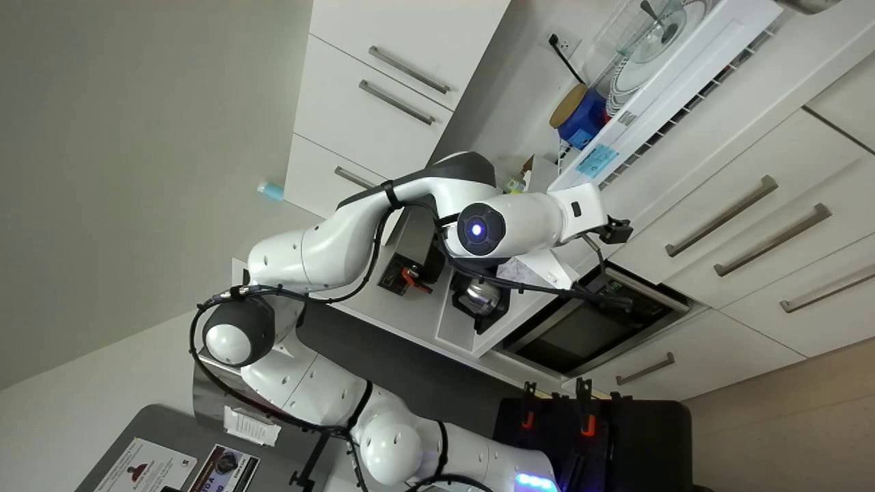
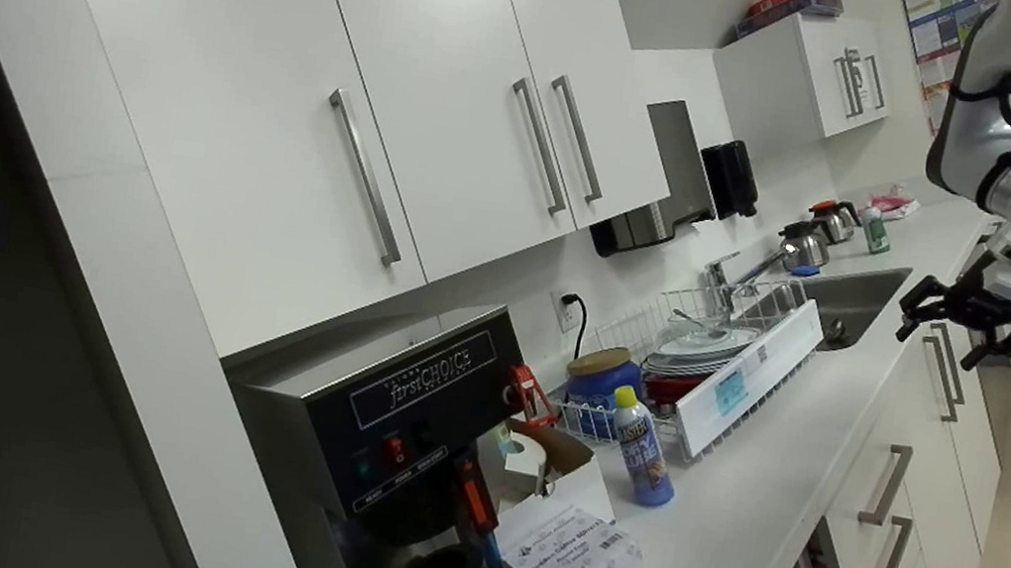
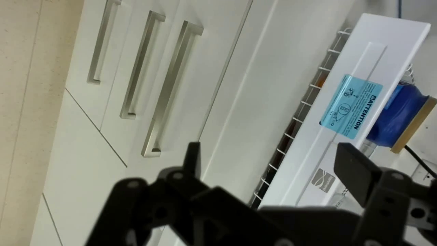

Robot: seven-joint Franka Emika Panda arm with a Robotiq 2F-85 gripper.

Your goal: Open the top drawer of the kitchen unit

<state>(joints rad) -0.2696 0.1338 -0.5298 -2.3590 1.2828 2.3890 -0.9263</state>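
The kitchen unit point(image 1: 724, 345) is a white block with several bar-handled fronts and a built-in black oven point(image 1: 588, 335). The top drawer point(image 1: 786, 164) lies just under the counter edge and also shows in an exterior view point(image 2: 856, 487). In the wrist view the top drawer point(image 3: 208, 65) has a long silver bar handle point(image 3: 167, 92); no wooden inside shows. My gripper point(image 1: 618, 231) is near the counter's front edge and touches no handle. It is open and empty in an exterior view point(image 2: 937, 349) and in the wrist view point(image 3: 269, 150).
A dish rack with a white tray point(image 2: 752, 376) and a blue jar point(image 2: 601, 384) stand on the counter point(image 2: 744, 500). A spray can point(image 2: 642, 445) and a coffee machine point(image 2: 408, 400) are nearby. A black base with clamps point(image 1: 649, 437) stands near the oven.
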